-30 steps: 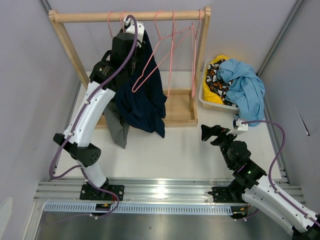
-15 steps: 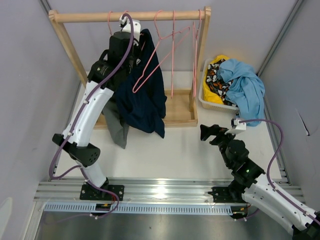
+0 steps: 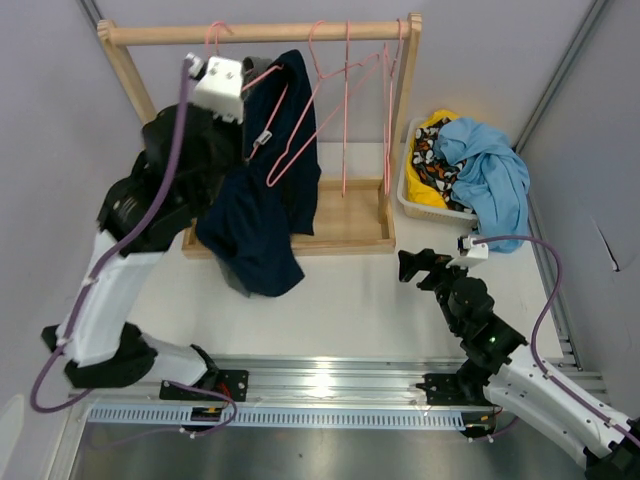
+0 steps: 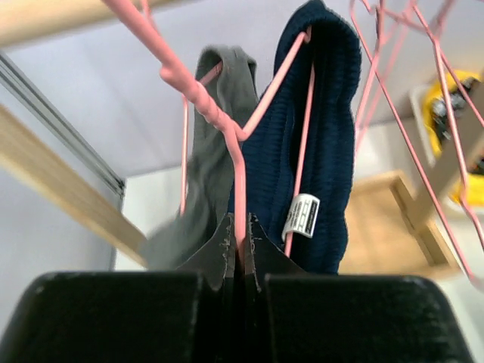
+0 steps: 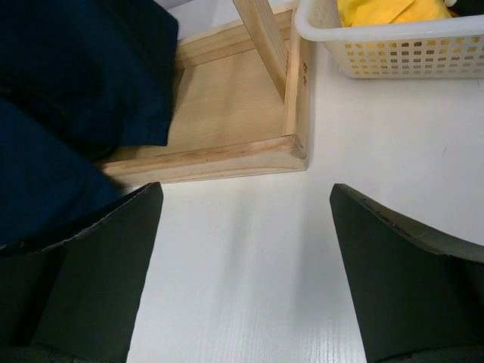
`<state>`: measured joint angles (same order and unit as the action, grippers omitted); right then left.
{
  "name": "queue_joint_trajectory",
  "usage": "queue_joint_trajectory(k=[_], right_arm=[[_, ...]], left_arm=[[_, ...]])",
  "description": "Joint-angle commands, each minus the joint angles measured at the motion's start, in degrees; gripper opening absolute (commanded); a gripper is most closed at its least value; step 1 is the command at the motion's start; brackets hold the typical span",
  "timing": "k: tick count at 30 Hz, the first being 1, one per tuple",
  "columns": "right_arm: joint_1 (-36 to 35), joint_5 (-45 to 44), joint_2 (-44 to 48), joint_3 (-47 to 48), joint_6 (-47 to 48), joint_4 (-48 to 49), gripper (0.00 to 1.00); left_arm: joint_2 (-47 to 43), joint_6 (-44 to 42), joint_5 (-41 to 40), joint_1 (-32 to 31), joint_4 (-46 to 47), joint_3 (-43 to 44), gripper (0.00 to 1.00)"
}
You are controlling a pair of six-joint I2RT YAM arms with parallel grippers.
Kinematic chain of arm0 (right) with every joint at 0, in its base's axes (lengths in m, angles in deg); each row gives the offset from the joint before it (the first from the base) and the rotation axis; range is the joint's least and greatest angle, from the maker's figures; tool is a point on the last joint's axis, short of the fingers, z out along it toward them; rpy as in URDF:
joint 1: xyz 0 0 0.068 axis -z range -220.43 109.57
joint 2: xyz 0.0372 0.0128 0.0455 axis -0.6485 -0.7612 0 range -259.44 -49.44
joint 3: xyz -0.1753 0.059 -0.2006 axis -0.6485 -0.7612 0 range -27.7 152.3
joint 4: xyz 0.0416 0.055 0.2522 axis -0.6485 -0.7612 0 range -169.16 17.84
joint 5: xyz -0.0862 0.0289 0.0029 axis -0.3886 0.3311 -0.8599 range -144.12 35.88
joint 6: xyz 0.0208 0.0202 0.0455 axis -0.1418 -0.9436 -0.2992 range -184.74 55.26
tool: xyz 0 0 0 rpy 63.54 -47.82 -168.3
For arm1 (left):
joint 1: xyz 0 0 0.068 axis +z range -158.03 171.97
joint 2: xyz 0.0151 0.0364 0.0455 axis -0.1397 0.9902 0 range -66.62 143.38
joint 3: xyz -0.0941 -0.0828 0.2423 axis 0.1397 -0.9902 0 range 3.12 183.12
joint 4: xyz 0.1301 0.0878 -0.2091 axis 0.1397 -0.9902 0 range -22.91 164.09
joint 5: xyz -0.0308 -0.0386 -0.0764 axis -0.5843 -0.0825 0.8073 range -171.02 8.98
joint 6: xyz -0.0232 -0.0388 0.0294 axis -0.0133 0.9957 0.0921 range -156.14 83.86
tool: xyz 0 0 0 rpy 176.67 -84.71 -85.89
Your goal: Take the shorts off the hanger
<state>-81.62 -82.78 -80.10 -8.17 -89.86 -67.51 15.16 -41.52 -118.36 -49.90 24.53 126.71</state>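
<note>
1. The left gripper [image 4: 240,246] is raised at the light wooden clothes rack [image 3: 260,33]. Its jaws are pressed together on the thin pink wire hanger [image 4: 227,144], pinching the wire just below the twisted neck.
2. The navy blue fabric shorts [image 4: 329,128] are on that hanger, draped over a pink wire arm that rises from the neck. A small white printed label [image 4: 302,215] hangs on their near side.
3. In the top view the shorts hang below the rail at the rack's left half. Their lower part reaches past the front edge of the rack's base, above the white table [image 3: 350,300].
4. A grey fabric garment [image 4: 215,151] hangs just beside the shorts, on the side nearer the rack's left post.
5. Several bare pink wire hangers [image 3: 345,100] hang from the rail to the right of the shorts, some tilted.
6. The right gripper [image 5: 243,227] stands with its jaws wide apart and holds nothing. It sits low over the table near the front right corner of the rack's base, well apart from the shorts.
7. A white perforated plastic basket [image 3: 415,195] stands at the rack's right side. It holds a yellow patterned cloth [image 3: 440,150] and a light blue cloth [image 3: 490,170] that spills over its rim.
</note>
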Motion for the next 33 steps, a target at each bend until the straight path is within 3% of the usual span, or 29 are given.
queue_joint_trajectory(k=[1,6,7,11,13,15,18,22,33], right_arm=[[-0.4,-1.3,0.9,3.1,1.6,0.5,0.99],[-0.5,5.8,2.3,5.5,6.2,0.8,0.99],[-0.4,12.9,2.6,5.7,8.8,1.8,0.99],[-0.5,27.7,4.9,6.1,10.4,5.9,0.99],[-0.4,31.6,4.5,7.3,9.3,8.1,1.00],[-0.5,37.3,3.4,8.1,7.6,9.8,1.00],[-0.5,44.1,-0.5,10.0,4.8,12.8,0.99],[-2.2,46.2,-6.9,11.8,3.5,16.0,0.99],[-4.9,42.4,-10.5,11.9,4.3,20.0,0.99]], left_arm=[[-10.0,3.5,-4.7,-3.9,-1.6,-5.8,0.00],[-24.7,12.2,-1.4,-8.4,-6.1,-32.8,0.00],[-27.1,13.3,-0.3,-8.8,-6.8,-35.4,0.00],[-37.4,18.3,5.2,-8.8,-10.5,-45.7,0.00],[-39.9,18.9,12.5,-8.9,-9.7,-49.1,0.00],[-42.3,18.7,22.6,-8.9,-7.0,-50.0,0.00],[-42.8,18.6,31.5,-8.9,-4.2,-49.2,0.00],[-39.7,18.0,43.5,-8.9,-4.5,-44.3,0.00],[-36.3,17.3,50.8,-9.1,-8.6,-29.6,0.00]])
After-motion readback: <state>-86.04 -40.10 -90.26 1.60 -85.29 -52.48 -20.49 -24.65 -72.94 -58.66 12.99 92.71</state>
